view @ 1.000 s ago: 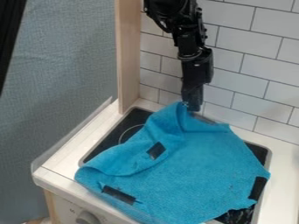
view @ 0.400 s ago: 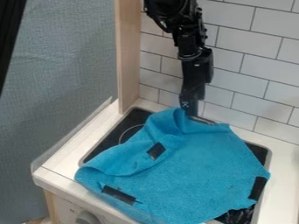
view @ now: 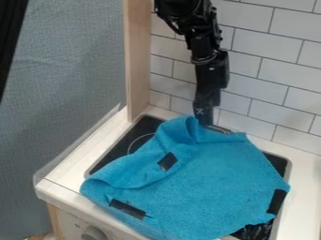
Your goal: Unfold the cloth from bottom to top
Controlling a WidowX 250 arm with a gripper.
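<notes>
Unfolding, by my estimate, is standing at well past halfway but short of complete. The blue cloth (view: 225,173) is lying over most of the black stovetop (view: 145,125), its broad right-hand part spreading fairly flat toward the right edge and near right corner. Along the left, a thick fold (view: 128,168) is running from the back edge toward the near left corner, doubling the cloth over itself; one black patch (view: 167,161) is showing beside this fold, another (view: 127,209) is lying close to the near edge of the white surface (view: 305,187). The gripper (view: 203,121) is hanging at the cloth's far margin, by the stovetop's back edge; whether it is grasping fabric or has released it, I am unable to tell. Outstanding, in my judgement: the left-hand fold is needing to be opened out, and the bunched far margin is needing to be straightened.
</notes>
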